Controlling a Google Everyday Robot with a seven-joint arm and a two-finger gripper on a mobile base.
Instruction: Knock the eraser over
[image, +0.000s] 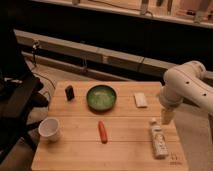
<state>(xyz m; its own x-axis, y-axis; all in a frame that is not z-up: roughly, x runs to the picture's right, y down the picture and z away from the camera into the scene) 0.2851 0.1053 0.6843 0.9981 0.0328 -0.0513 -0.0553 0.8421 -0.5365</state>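
Observation:
The eraser (69, 92) is a small dark block that stands upright at the back left of the wooden table (125, 155). My white arm (185, 85) comes in from the right. Its gripper (166, 116) points down over the table's right edge, just above the top of a lying bottle. The gripper is far to the right of the eraser, with the green bowl between them.
A green bowl (101, 97) sits at the back middle. A flat white block (141, 100) lies right of it. A red-orange stick-like item (102, 131) lies in the middle. A white cup (49, 129) stands front left. A white bottle (158, 140) lies front right.

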